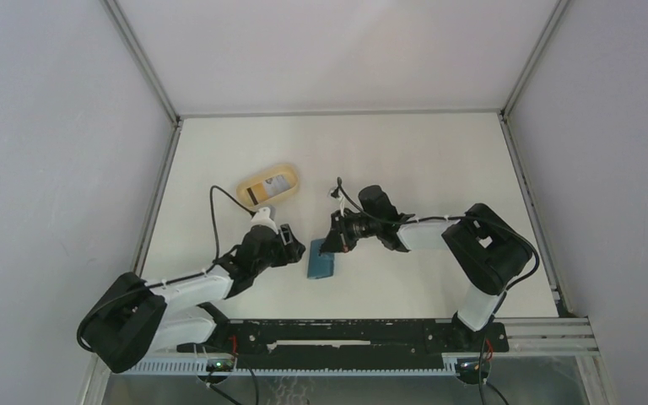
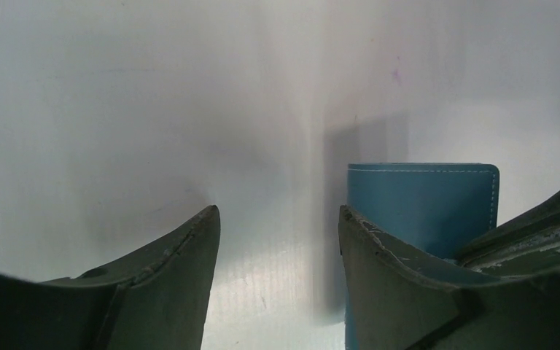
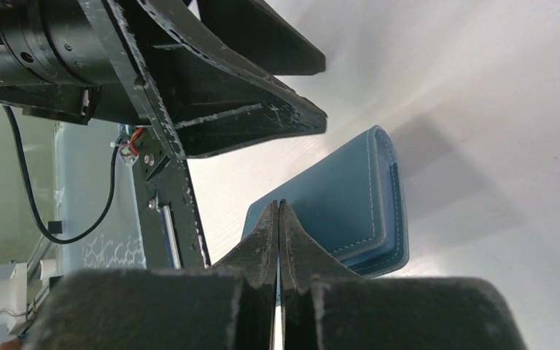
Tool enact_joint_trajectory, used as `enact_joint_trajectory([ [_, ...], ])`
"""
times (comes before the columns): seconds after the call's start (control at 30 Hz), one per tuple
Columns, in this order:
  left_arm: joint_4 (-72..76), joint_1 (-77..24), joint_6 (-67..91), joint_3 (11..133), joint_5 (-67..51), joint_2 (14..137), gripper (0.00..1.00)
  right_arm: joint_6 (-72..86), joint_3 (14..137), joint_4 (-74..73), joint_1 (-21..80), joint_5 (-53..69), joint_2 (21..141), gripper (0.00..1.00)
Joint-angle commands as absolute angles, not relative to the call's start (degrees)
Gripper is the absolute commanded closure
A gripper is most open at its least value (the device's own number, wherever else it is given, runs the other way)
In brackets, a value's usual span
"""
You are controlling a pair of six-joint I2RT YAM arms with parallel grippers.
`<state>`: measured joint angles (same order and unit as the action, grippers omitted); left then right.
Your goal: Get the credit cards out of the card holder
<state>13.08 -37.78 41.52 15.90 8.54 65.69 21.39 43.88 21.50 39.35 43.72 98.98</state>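
Observation:
The teal-blue card holder [image 1: 321,261] lies folded shut on the white table between the two arms. My left gripper [image 1: 295,245] sits just left of it, open, with only bare table between its fingers [image 2: 278,215]. In the left wrist view the card holder [image 2: 423,200] shows behind the right finger. My right gripper [image 3: 278,208] is shut, its tips over the far edge of the card holder [image 3: 343,197]. One credit card [image 1: 270,186], yellowish with a dark stripe, lies in the tan dish. No card shows at the card holder.
The tan oval dish [image 1: 291,174] stands behind the left gripper, toward the back left. White walls close the table on three sides. The left gripper's dark fingers [image 3: 292,120] hang close above the card holder in the right wrist view.

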Motion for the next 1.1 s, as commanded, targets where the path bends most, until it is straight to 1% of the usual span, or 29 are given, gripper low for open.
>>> enact_joint_trajectory([
  [0.0,17.9,-38.4,40.0,15.9,6.0,68.8,0.34,23.2,46.5,27.8,40.5,44.1,99.2,1.0],
  [0.13,19.6,-38.9,40.0,16.9,5.4,73.7,0.34,23.5,47.5,28.5,41.2,45.9,98.9,1.0],
  [0.27,21.6,-39.3,40.7,17.5,5.4,78.4,0.34,25.6,47.5,31.7,40.7,50.6,98.1,1.0],
  [0.5,25.7,-39.5,41.4,18.1,4.4,85.2,0.34,34.1,47.5,43.5,39.5,60.2,98.5,1.0],
  [0.73,27.0,-39.6,41.7,18.8,3.6,86.4,0.35,45.9,47.5,58.2,37.7,65.5,99.6,1.0],
  [0.93,29.0,-39.6,42.4,18.8,2.4,87.6,0.35,59.6,47.3,76.4,36.2,68.1,102.9,1.0],
  [1.07,29.1,-39.6,42.4,18.0,3.0,86.5,0.35,59.8,46.6,77.0,35.4,69.3,103.3,1.0],
])
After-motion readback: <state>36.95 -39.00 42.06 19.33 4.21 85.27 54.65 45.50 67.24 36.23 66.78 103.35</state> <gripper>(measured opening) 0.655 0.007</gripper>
